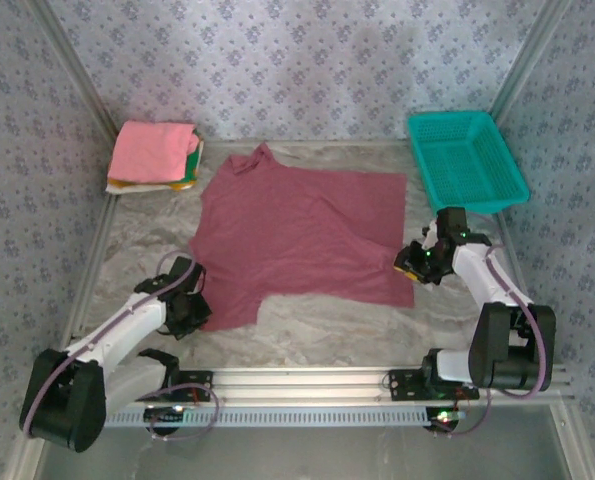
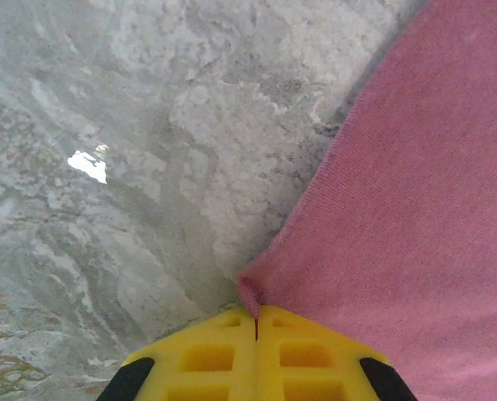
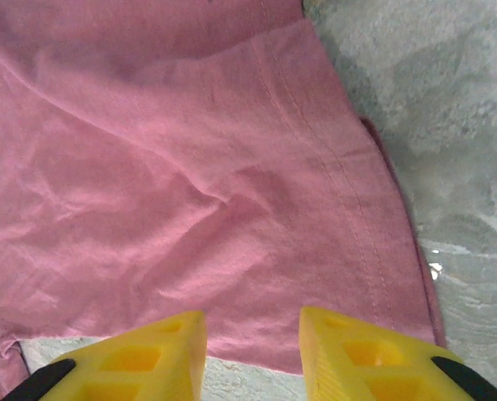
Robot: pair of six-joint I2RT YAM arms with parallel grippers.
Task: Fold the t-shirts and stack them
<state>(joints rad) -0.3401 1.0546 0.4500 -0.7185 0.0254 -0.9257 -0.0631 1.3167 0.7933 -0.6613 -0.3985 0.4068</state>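
Observation:
A maroon t-shirt (image 1: 297, 235) lies spread flat on the marble table, without visible lettering. My left gripper (image 1: 189, 305) is at the shirt's near left corner, with its yellow jaws closed together. A small pinch of the maroon cloth (image 2: 415, 209) sticks out between the fingertips of that gripper (image 2: 256, 322). My right gripper (image 1: 414, 265) hovers at the shirt's near right edge. Seen from the wrist, the right gripper (image 3: 252, 322) is open, its fingers apart over the stitched hem of the shirt (image 3: 190, 184). Folded t-shirts are stacked at the back left: pink (image 1: 155, 148) on top, yellow-green (image 1: 191, 162) and white (image 1: 127, 185) below.
A teal mesh basket (image 1: 467, 160) stands at the back right, just beyond the right arm. Patterned walls close in the table on three sides. Bare marble (image 1: 327, 335) lies between the shirt and the metal rail at the near edge.

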